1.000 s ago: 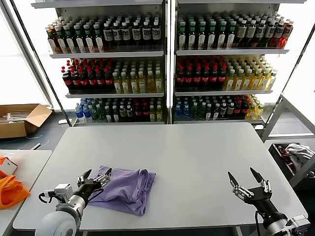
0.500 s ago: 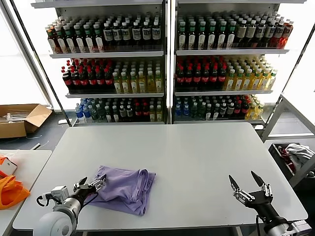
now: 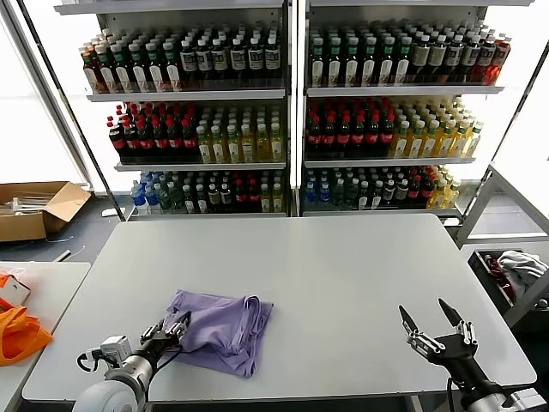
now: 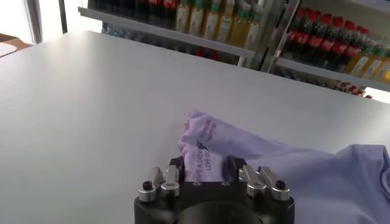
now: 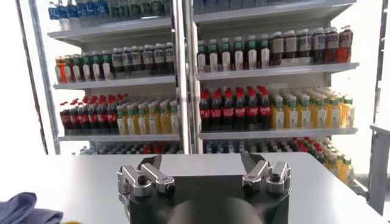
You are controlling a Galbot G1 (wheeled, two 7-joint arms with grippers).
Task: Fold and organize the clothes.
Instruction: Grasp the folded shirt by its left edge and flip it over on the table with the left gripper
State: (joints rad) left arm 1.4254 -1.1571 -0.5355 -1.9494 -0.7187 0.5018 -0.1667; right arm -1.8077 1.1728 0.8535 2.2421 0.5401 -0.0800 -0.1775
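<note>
Where the left pincer [image 3: 169, 330] is closing on its edge, the lavender T-shirt [image 3: 221, 330] lies rumpled — right pincer [image 3: 436, 324] spread.

Thin soft cloth T-shirt [image 3: 221, 328]; smooth matt table [image 3: 343, 275].

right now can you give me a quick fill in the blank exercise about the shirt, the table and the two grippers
1. The folded T-shirt on the grey table is light ______ in colour.
2. The gripper next to the T-shirt's edge is the ______ gripper.
3. The right gripper hovers with its jaws ______, holding nothing.
4. The shelves behind the table are stocked with ______.

Missing words: purple; left; open; bottles
</note>
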